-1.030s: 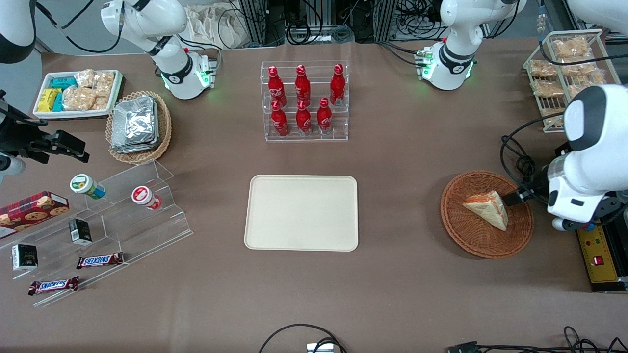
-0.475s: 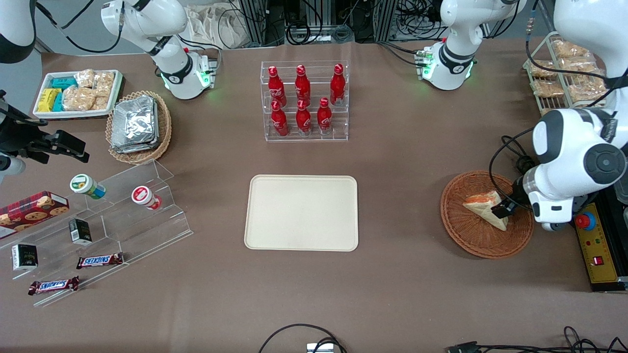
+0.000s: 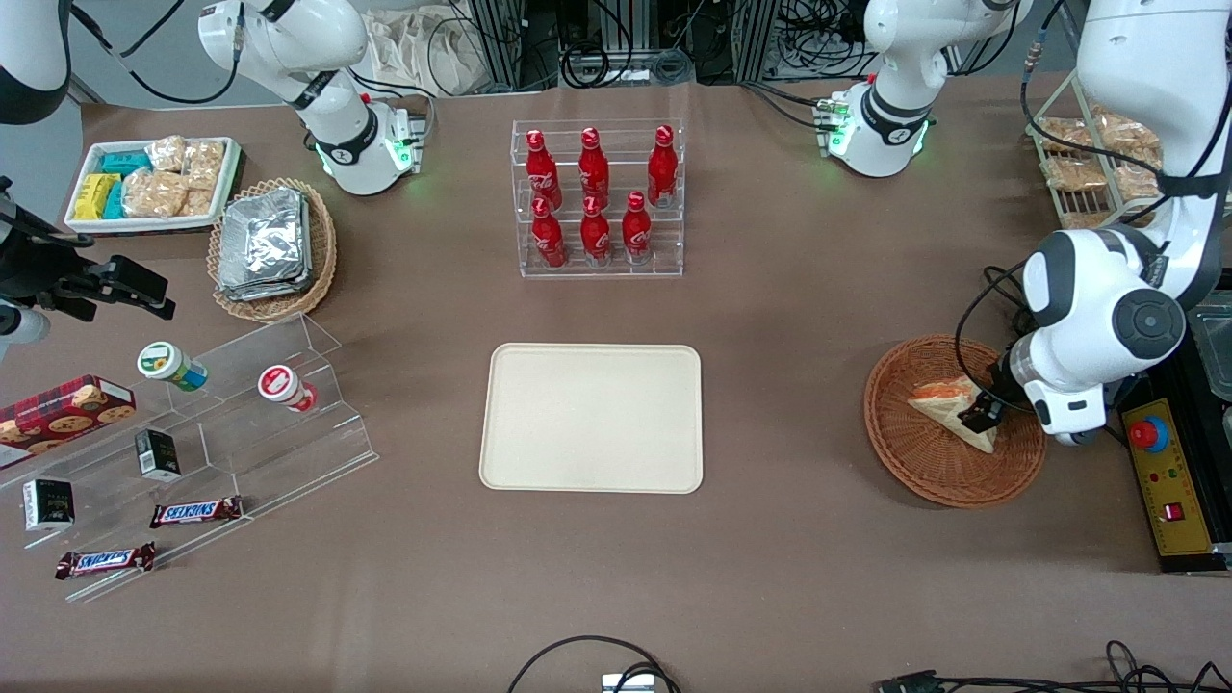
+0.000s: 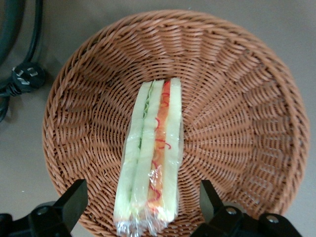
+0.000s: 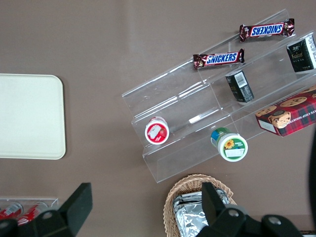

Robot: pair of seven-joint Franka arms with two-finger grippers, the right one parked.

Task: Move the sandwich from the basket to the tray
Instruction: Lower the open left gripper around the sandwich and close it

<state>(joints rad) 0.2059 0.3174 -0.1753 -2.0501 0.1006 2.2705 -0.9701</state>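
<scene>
Hovering at frame right over the basket (image 3: 924,462), the open end effector (image 4: 143,200) straddles the sandwich (image 4: 150,153); bare counter (image 3: 789,385) separates basket and tray (image 3: 592,418).

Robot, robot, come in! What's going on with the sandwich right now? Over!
Gripper open, fingers either side of the sandwich. Sandwich lying in the basket, not gripped. Tray bare, nothing in the way. Over.

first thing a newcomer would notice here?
Probably the gripper, open and poised over the wrapped sandwich in the reddish-brown basket at the working arm's end. Next, the bare cream tray mid-table, with the rack of red bottles farther from the front camera.
</scene>
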